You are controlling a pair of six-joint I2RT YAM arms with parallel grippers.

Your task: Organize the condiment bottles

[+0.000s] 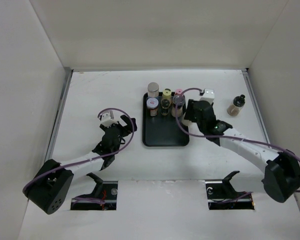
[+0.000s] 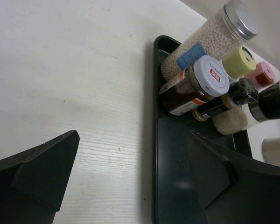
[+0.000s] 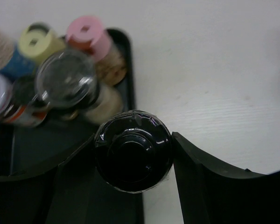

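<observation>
Several condiment bottles stand at the back of the black tray point(image 1: 165, 136): a silver-capped jar point(image 1: 153, 90), a white-capped jar point(image 1: 152, 104), a yellow-capped one point(image 1: 167, 93), a pink-capped one point(image 1: 178, 92) and a clear-capped one point(image 1: 178, 101). One black-capped bottle point(image 1: 236, 105) stands alone on the table at the right. My right gripper point(image 1: 188, 116) is shut on a black-capped bottle point(image 3: 133, 150) over the tray's right edge. My left gripper point(image 1: 125, 125) is open and empty, low beside the tray's left edge point(image 2: 155, 154).
White walls enclose the table on the left, back and right. In the left wrist view the silver-capped jar point(image 2: 210, 37) and the white-capped brown jar point(image 2: 191, 86) stand nearest the tray's far left corner. The tray's near half point(image 2: 177, 186) is bare.
</observation>
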